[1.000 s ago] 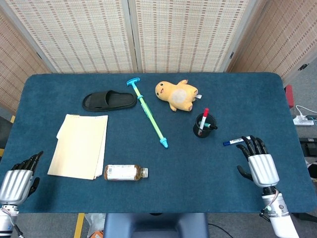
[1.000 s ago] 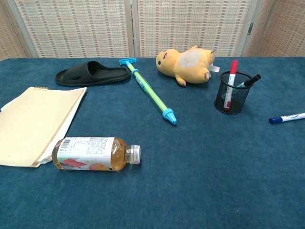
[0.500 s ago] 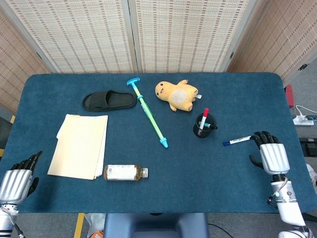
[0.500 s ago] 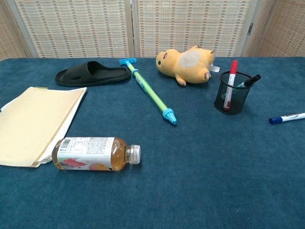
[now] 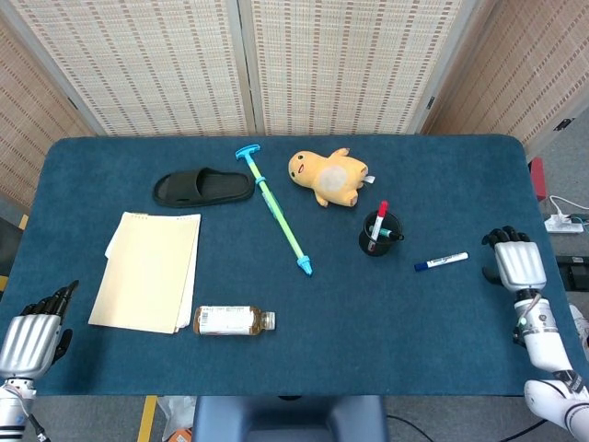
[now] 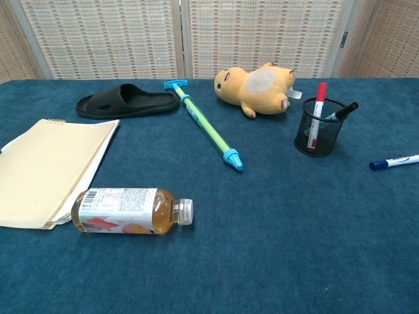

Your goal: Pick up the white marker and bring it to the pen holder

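The white marker (image 5: 441, 261) lies flat on the blue felt-like table (image 5: 386, 350), just to the right of the pen holder (image 5: 375, 234) and a little nearer the robot, its blue cap pointing toward the holder. Nothing touches it. The pen holder is a black wire-mesh cup standing upright with a red-capped pen and a dark pen leaning inside.

The right hand (image 5: 516, 261) sits at the table's right edge, beyond the marker on the side away from the holder, apart from it; it holds nothing, its dark fingers curled in over a silver back. The left hand (image 5: 33, 331) rests off the near left corner, far from the holder, holding nothing; its fingers are open.

Bare cloth runs between marker and right hand, and along the near edge in front of the holder.

Behind the holder lies a soft yellow plush toy (image 5: 328, 176). To its left a long thin green-and-blue plastic rod (image 5: 274, 210) lies slanted, then a black rubber slipper (image 5: 202, 187), a cream paper notepad (image 5: 147, 271), and a clear bottle (image 5: 234, 320) of amber drink on its side.
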Motion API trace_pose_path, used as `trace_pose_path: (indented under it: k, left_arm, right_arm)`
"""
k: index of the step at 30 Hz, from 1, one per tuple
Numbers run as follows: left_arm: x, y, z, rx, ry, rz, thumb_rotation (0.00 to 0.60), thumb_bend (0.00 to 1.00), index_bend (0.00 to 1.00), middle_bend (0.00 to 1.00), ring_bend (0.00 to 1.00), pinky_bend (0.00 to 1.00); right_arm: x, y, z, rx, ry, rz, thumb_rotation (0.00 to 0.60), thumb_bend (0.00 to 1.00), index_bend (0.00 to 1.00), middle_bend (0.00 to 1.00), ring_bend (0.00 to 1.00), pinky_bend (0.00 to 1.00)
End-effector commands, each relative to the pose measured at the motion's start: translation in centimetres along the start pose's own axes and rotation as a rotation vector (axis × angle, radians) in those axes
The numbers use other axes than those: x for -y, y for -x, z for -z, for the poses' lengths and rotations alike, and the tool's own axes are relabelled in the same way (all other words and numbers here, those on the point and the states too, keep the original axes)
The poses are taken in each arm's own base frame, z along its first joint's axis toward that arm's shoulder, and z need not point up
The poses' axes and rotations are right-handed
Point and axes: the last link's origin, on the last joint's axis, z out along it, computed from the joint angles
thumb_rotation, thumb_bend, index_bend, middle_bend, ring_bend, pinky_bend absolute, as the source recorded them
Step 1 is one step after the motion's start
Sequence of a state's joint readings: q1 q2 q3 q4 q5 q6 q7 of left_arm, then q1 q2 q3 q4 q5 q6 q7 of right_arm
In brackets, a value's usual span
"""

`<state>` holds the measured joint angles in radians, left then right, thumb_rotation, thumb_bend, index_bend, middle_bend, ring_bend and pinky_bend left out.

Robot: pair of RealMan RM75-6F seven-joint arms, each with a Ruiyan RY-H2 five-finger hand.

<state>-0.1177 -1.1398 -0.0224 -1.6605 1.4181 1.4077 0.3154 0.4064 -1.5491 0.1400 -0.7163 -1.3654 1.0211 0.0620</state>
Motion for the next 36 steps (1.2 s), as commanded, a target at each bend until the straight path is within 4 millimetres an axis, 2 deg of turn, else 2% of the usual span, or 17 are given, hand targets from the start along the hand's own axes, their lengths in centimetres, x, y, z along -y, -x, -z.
trace_pose_path:
  k: [1, 17, 36]
  left_arm:
    - [0.0, 0.0, -0.1, 0.003, -0.002, 0.0, 0.6, 0.38, 0.06, 0.17, 0.25, 0.37]
    - [-0.1, 0.2, -0.2, 0.013, -0.001, -0.01, 0.6, 0.38, 0.06, 0.17, 0.25, 0.37]
    - [-0.2, 0.4, -0.3, 0.024, -0.004, -0.014, 0.6, 0.38, 0.06, 0.17, 0.25, 0.37]
  right_arm:
    - [1.1, 1.4, -1.6, 0.052, -0.01, -0.002, 0.6, 0.19, 0.38, 0.27, 0.17, 0.29]
    - [1.6, 2.8, -3.4, 0.096, 0.01, 0.004, 0.6, 0.19, 0.5, 0.35, 0.24, 0.3]
    - [2.1, 2.8, -4.3, 0.112, 0.002, 0.02, 0.6, 0.19, 0.51, 0.36, 0.24, 0.31]
